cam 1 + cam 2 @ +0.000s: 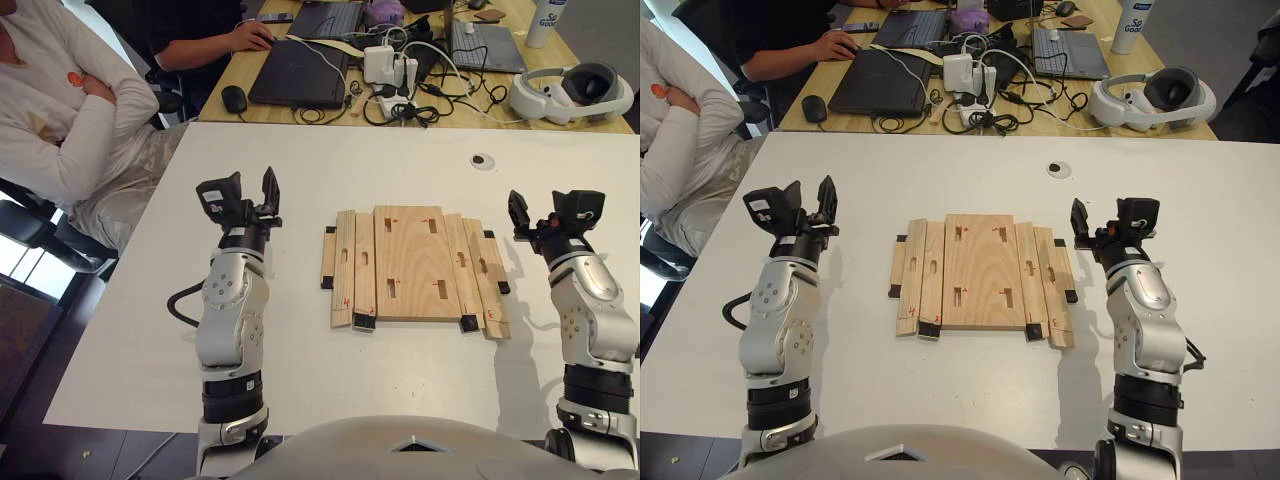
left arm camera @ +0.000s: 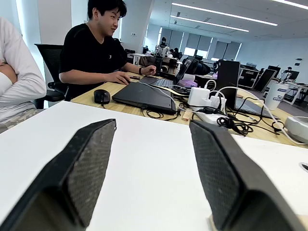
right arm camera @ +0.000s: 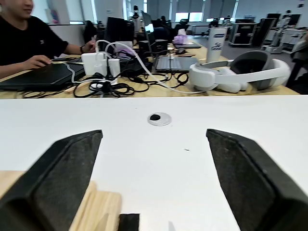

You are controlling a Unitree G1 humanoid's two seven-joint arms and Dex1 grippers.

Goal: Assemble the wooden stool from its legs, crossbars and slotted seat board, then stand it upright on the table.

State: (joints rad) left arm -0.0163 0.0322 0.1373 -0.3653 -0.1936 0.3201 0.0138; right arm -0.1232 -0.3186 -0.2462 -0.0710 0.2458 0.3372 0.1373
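Item: pale rectangular plywood slotted seat board [image 1: 410, 262], lying flat at the middle of the white bench [image 1: 300, 160], slots upward. Item: narrow pale wooden leg and crossbar slats with black end caps, a left three along one long edge of the board and a right three along the other, all flat and unjoined. Left tool [image 1: 247, 190]: released, dark padded fingers [image 2: 91, 168] spread wide, nothing held, over bare bench well left of the slats. Right tool [image 1: 545, 212]: likewise released and empty, near the outermost right slat. Item: small round grey port cap [image 1: 483, 161], beyond the parts. Status, as judged: assembly not begun, first pick pending. The next move calls for lowering a tool over an outer slat and pinching its narrow edges, since the pieces lie packed together.
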